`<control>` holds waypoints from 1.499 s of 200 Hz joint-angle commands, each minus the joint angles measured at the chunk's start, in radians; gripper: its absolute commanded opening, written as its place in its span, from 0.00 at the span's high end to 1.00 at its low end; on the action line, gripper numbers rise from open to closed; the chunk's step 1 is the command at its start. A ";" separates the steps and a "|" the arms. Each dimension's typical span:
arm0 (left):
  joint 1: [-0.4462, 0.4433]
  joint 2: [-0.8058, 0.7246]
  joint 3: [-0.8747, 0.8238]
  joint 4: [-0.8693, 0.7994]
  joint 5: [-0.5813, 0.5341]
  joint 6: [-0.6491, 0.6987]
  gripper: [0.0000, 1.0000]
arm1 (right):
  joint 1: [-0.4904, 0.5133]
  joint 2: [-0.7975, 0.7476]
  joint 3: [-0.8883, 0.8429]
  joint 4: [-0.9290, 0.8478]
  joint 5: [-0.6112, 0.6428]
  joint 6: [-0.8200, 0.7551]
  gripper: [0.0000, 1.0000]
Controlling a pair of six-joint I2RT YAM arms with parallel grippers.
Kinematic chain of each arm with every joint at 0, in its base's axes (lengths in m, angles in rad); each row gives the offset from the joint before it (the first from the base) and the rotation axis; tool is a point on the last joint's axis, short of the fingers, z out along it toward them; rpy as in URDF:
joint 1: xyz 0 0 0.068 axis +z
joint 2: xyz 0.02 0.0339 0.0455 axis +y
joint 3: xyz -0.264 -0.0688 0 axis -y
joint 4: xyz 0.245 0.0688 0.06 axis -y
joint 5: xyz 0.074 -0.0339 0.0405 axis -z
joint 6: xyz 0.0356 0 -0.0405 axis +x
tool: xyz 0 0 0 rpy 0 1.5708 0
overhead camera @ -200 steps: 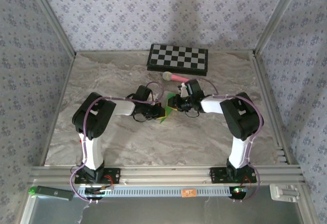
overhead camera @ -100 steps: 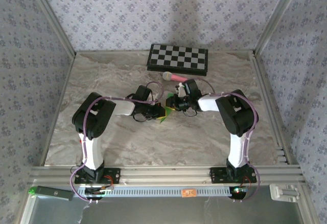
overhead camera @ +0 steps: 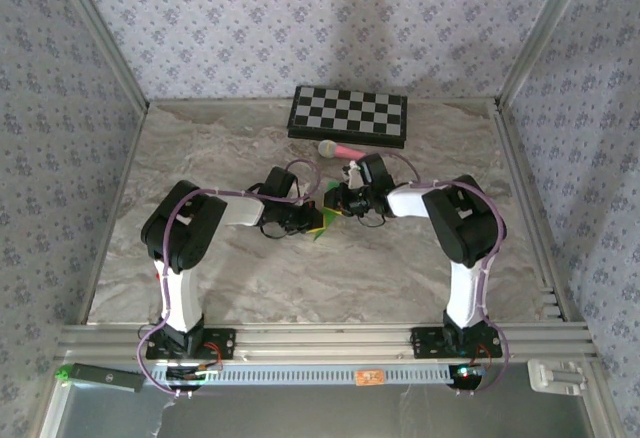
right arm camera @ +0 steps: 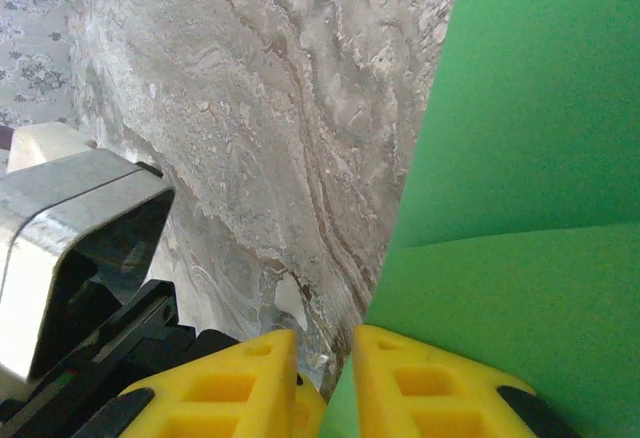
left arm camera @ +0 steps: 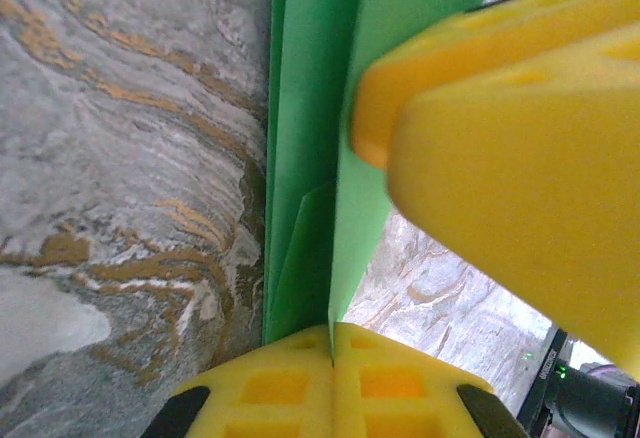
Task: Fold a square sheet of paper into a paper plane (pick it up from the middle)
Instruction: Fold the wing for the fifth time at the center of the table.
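The green paper (overhead camera: 322, 221), folded into layers with lengthwise creases, is held off the marble table between both arms at mid-table. My left gripper (overhead camera: 312, 220) is shut on it. In the left wrist view the paper's (left arm camera: 310, 108) edge runs straight into the closed seam of my left gripper (left arm camera: 332, 353). One yellow finger (left arm camera: 500, 138) of the other gripper presses against the paper from the upper right. My right gripper (overhead camera: 337, 202) is open. In the right wrist view a gap of bare table shows between its fingers (right arm camera: 325, 368), and the paper (right arm camera: 530, 158) lies along the right-hand finger.
A black-and-white checkered board (overhead camera: 348, 115) lies at the back of the table. A pink-handled microphone (overhead camera: 340, 149) lies just in front of it, close behind the right gripper. Bare marble (overhead camera: 250, 278) stretches in front of the arms. A grey arm housing (right arm camera: 70, 228) sits close on the left.
The right arm's elbow has swung inward and its gripper has shifted slightly left, closer to the left gripper. The left arm and the paper have hardly moved.
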 commanded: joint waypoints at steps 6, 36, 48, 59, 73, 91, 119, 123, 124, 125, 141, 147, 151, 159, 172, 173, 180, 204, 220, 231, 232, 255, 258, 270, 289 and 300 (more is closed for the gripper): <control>0.009 0.026 -0.023 -0.025 -0.032 -0.002 0.95 | -0.007 -0.084 -0.038 -0.009 0.021 -0.020 0.77; 0.010 0.026 -0.025 -0.021 -0.031 -0.005 0.96 | 0.004 -0.087 -0.055 -0.020 0.025 -0.022 0.78; 0.011 0.026 -0.027 -0.020 -0.032 -0.007 0.96 | 0.008 -0.077 -0.055 -0.025 0.032 -0.020 0.78; 0.013 0.027 -0.026 -0.019 -0.032 -0.006 0.96 | 0.008 -0.066 -0.056 -0.022 0.036 -0.016 0.79; 0.011 0.026 -0.027 -0.019 -0.032 -0.007 0.96 | 0.009 -0.050 -0.054 -0.016 0.037 -0.008 0.79; 0.011 0.025 -0.026 -0.018 -0.029 -0.007 0.96 | 0.010 -0.032 -0.042 -0.014 0.034 -0.009 0.79; 0.013 0.026 -0.027 -0.017 -0.026 -0.008 0.95 | 0.015 0.000 -0.014 -0.023 0.018 -0.014 0.79; 0.012 0.026 -0.026 -0.017 -0.025 -0.008 0.95 | 0.015 0.004 -0.011 -0.023 0.015 -0.014 0.79; 0.012 0.025 -0.027 -0.017 -0.026 -0.008 0.95 | 0.015 0.005 -0.010 -0.024 0.015 -0.014 0.79; 0.011 0.026 -0.026 -0.017 -0.025 -0.008 0.95 | 0.016 0.006 -0.010 -0.023 0.014 -0.013 0.79; 0.012 0.025 -0.027 -0.017 -0.024 -0.008 0.95 | 0.019 0.018 0.001 -0.026 0.011 -0.014 0.79; 0.013 0.025 -0.027 -0.017 -0.024 -0.008 0.95 | 0.019 0.022 0.005 -0.027 0.008 -0.014 0.79; 0.012 0.024 -0.027 -0.016 -0.023 -0.007 0.95 | 0.019 0.025 0.006 -0.026 0.007 -0.014 0.79; 0.011 0.024 -0.027 -0.018 -0.023 -0.007 0.94 | 0.020 0.029 0.009 -0.028 0.006 -0.014 0.79; 0.011 0.025 -0.027 -0.018 -0.023 -0.007 0.94 | 0.021 0.035 0.013 -0.032 0.006 -0.015 0.79; 0.012 0.025 -0.026 -0.018 -0.023 -0.007 0.94 | 0.020 0.035 0.013 -0.033 0.006 -0.014 0.79; 0.012 0.025 -0.026 -0.018 -0.023 -0.007 0.94 | 0.021 0.039 0.014 -0.036 0.007 -0.014 0.79; 0.011 0.023 -0.024 -0.022 -0.023 -0.006 0.94 | 0.018 0.048 0.017 -0.054 0.016 -0.015 0.79; 0.013 0.019 -0.024 -0.024 -0.021 -0.005 0.93 | 0.019 0.059 0.022 -0.076 0.024 -0.018 0.80; 0.013 0.014 -0.024 -0.029 -0.021 -0.005 0.92 | 0.018 0.063 0.023 -0.090 0.033 -0.020 0.80; 0.013 0.013 -0.024 -0.029 -0.021 -0.005 0.92 | 0.019 0.064 0.023 -0.092 0.034 -0.020 0.80; 0.011 -0.005 -0.029 -0.038 -0.017 -0.007 0.90 | 0.016 0.074 0.035 -0.133 0.058 -0.029 0.80; 0.012 -0.007 -0.030 -0.039 -0.015 -0.007 0.90 | 0.017 0.075 0.036 -0.138 0.060 -0.031 0.80; 0.012 -0.019 -0.033 -0.045 -0.013 -0.009 0.88 | 0.018 0.079 0.041 -0.153 0.070 -0.034 0.80; 0.012 -0.039 -0.042 -0.059 -0.005 -0.010 0.87 | 0.018 0.085 0.049 -0.170 0.078 -0.040 0.80; 0.011 -0.052 -0.045 -0.069 -0.003 -0.013 0.86 | 0.017 0.086 0.053 -0.174 0.079 -0.040 0.80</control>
